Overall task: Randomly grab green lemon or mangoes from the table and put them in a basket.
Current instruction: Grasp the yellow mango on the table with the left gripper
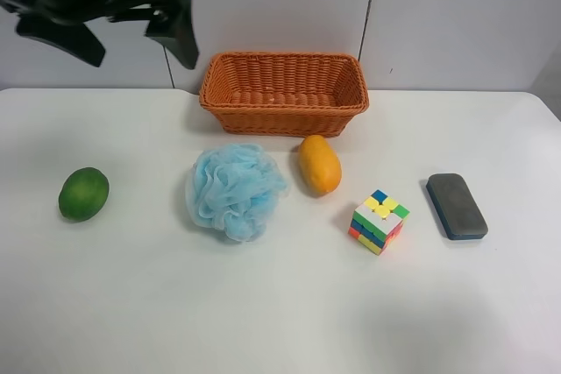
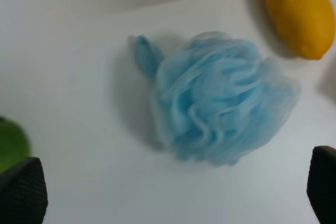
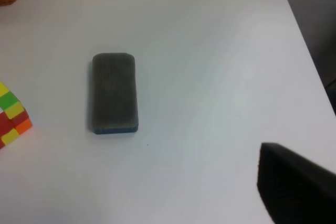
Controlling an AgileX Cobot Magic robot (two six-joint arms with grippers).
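The green lemon [image 1: 84, 194] lies on the white table [image 1: 263, 313] at the exterior high view's left; its edge shows in the left wrist view [image 2: 10, 145]. The orange-yellow mango [image 1: 319, 165] lies just in front of the wicker basket [image 1: 283, 92], and also shows in the left wrist view [image 2: 300, 11]. My left gripper [image 1: 140, 48] hangs open and empty, high above the table's back left, over the sponge [image 2: 170, 195]. Of my right gripper only one dark finger [image 3: 294, 182] shows, holding nothing that I can see.
A blue mesh bath sponge [image 1: 235, 190] sits between the lemon and the mango. A colourful puzzle cube [image 1: 379, 221] and a dark grey eraser block [image 1: 456, 206] lie to the right; the eraser [image 3: 114, 92] is under the right wrist camera. The table's right edge is near it.
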